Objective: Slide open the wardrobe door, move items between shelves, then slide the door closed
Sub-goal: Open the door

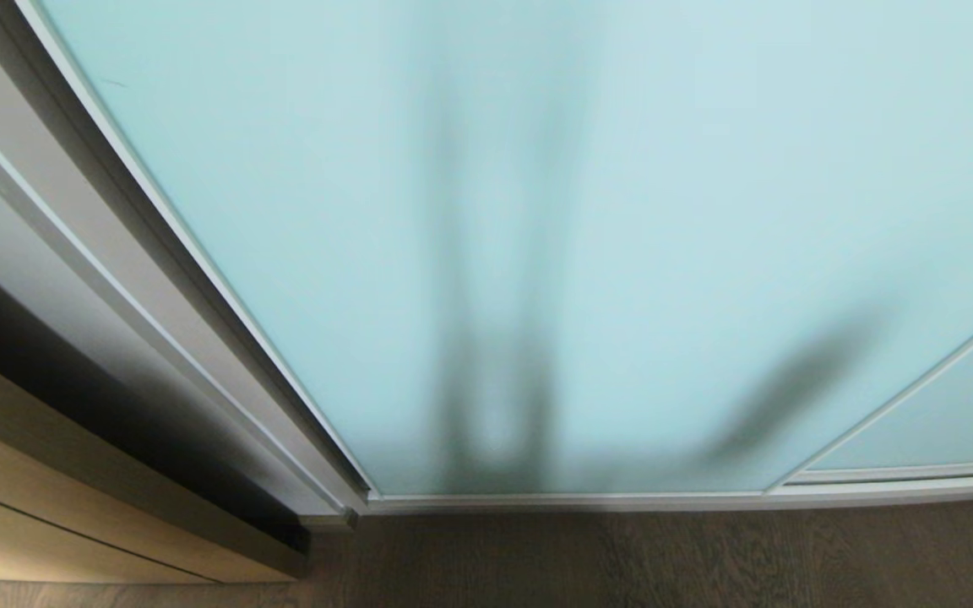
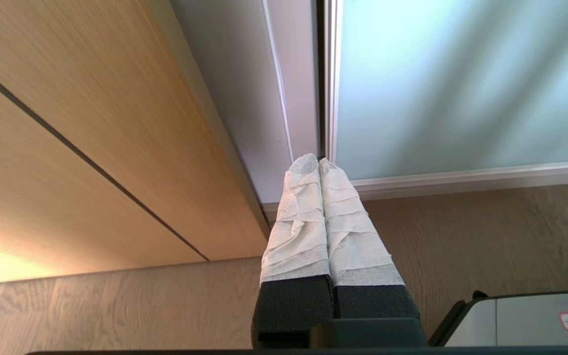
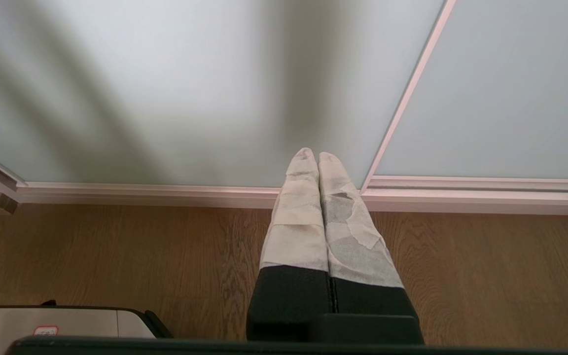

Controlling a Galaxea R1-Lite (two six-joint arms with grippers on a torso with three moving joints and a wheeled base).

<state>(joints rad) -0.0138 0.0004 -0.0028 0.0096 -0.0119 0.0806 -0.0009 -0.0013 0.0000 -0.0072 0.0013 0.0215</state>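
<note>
While the sliding wardrobe door stands fully shut, filling my head view with frosted blue-green glass, I judge the task to be at its very start: nothing is opened, nothing moved. The door's left edge meets the grey-white wardrobe frame with no gap, and its bottom rail runs along the wood-grain floor. To the right of the door a second glass panel overlaps it behind a thin white strip. Left of the frame sits a light wood cabinet front.

The left gripper, its tape-wrapped fingers pressed together on nothing, hangs low in front of the door's left edge, near the frame, and I cannot tell that it touches either. The right gripper, likewise pressed together and empty, hangs in front of the door near its right edge, above the floor.

Shelves, basket and bag are hidden behind the glass; only vague dark shadows fall on it. All three stages remain, by my reckoning: sliding the door aside, shifting the items between shelves, closing it again.
</note>
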